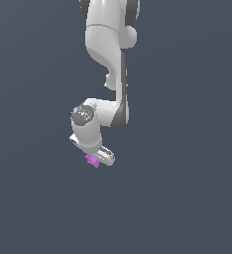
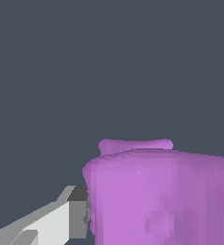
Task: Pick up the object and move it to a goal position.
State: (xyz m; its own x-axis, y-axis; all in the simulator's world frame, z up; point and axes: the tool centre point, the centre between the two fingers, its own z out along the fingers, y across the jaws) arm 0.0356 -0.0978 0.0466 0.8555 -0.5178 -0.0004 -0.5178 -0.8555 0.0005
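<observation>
The object (image 1: 92, 160) is a small bright purple angular block at the tip of my white gripper (image 1: 98, 158) in the exterior view. In the wrist view the object (image 2: 162, 196) fills much of the picture, very close to the camera. One grey-padded finger (image 2: 78, 213) presses against its side. The other finger is out of that picture, past the block. The gripper is shut on the object. The plain ground gives no cue to how high the block is held.
The white arm (image 1: 110, 54) reaches down from the top of the exterior view. The plain dark grey ground (image 1: 187, 198) lies all around it. No other objects show.
</observation>
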